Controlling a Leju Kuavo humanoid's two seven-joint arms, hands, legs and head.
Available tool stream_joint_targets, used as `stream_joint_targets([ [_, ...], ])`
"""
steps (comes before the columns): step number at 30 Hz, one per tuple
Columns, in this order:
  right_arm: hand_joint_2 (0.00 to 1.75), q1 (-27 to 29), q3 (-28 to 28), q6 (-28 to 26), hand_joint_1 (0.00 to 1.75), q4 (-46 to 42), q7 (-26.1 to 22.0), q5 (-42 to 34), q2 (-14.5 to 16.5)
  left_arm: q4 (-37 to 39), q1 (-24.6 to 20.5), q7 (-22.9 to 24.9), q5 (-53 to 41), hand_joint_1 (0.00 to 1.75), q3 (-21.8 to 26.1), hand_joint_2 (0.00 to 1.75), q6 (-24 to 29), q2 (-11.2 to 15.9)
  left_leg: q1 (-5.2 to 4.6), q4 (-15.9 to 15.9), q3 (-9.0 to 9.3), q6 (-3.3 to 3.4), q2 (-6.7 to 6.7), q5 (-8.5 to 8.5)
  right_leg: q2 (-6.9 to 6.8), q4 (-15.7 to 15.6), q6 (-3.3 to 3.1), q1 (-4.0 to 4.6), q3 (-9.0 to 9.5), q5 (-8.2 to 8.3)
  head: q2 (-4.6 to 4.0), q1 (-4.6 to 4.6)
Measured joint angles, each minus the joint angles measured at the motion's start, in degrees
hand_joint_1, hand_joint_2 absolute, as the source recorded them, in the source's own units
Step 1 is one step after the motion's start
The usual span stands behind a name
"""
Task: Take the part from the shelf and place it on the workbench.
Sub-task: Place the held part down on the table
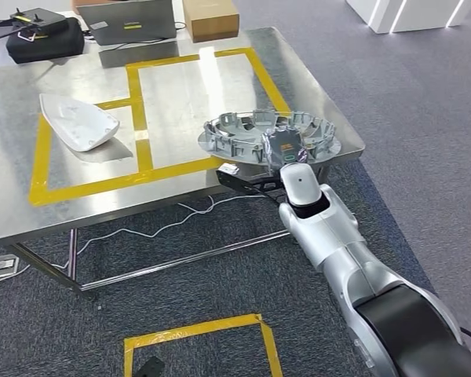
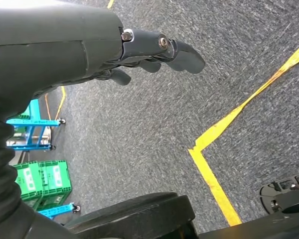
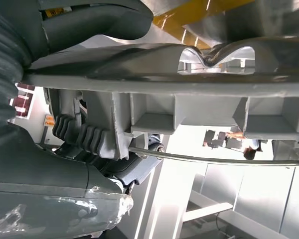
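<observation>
A round silver ribbed part (image 1: 268, 133), like a wheel cover, lies at the near right corner of the steel workbench (image 1: 180, 94), its rim jutting over the front edge. My right hand (image 1: 280, 149) grips that near rim; in the right wrist view the thumb lies on one face of the part (image 3: 201, 84) and the dark fingers (image 3: 80, 134) clamp the ribbed side. My left hand (image 2: 155, 52) hangs over the grey carpet, fingers loosely curled, holding nothing.
A white moulded shell (image 1: 79, 122) lies on the workbench's left side inside yellow tape lines. A black case (image 1: 43, 39), a laptop (image 1: 126, 20) and a cardboard box (image 1: 210, 17) stand along the far edge. Cables run under the table. Yellow tape marks the carpet (image 1: 198, 334).
</observation>
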Motion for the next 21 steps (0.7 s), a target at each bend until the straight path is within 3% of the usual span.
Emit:
stream_joint_targets([
  [10,1.75,-2.8,0.3,-1.4,1.75,9.6,-0.2,0.2,3.1,0.0,-0.1,0.7,0.0,0.00,-0.1,1.75,0.0,0.0,0.01,0.0,-0.02,0.00,0.01,0.01,0.00,0.0,-0.07,0.01,-0.05,0.04,0.00,-0.01],
  [21,1.75,-2.8,0.6,-5.1,1.75,14.1,-2.0,-0.2,4.7,0.3,-0.2,1.0,0.0,0.00,-0.1,1.75,0.3,0.0,-0.16,0.0,-0.07,0.08,0.01,-0.06,0.00,0.0,0.00,-0.14,-0.05,0.08,0.00,-0.02],
])
